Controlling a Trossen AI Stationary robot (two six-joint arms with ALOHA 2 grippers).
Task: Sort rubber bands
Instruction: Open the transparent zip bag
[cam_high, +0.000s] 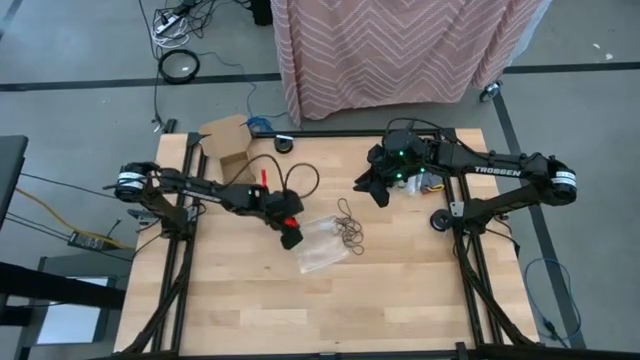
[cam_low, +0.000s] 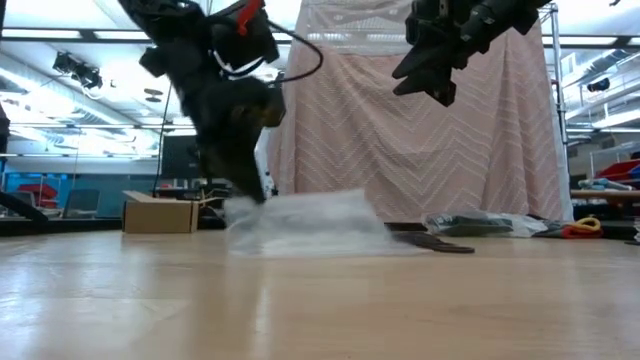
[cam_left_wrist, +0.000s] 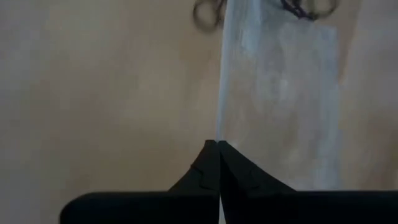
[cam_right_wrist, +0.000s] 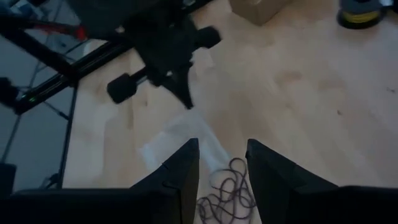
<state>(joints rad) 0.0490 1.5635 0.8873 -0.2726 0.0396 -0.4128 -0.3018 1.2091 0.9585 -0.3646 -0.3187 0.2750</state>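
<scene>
The table (cam_high: 400, 300) fills the scene, pale wood in a black frame, with a pink zigzag-patterned cloth (cam_high: 400, 45) hanging beyond its far edge. 2 dark arms reach in from either side. The left arm stretches toward the middle and its left pincer (cam_high: 292, 238) is just above the table, pinched tight on the left edge of the clear plastic bag (cam_high: 322, 245); in the left wrist view the 2 fingers (cam_left_wrist: 202, 171) meet with the thin sheet caught between them. The right arm is up off the table at the far right, and its right pincer (cam_high: 377, 185) hangs in the air with its fingers (cam_right_wrist: 180, 171) parted a moderate way, holding nothing. A cardboard box (cam_high: 228, 140) sits at the far left corner. The bag is near the table's centre, its gripped side lifted off the table, crinkly and see-through. Smallest now: the rubber bands (cam_high: 349, 228), a loose tangle of thin dark loops, rest on the table at the bag's far right corner, touching or overlapping its edge. From the right wrist view that same clump (cam_right_wrist: 227, 190) shows just beyond the parted fingers, well below them.
</scene>
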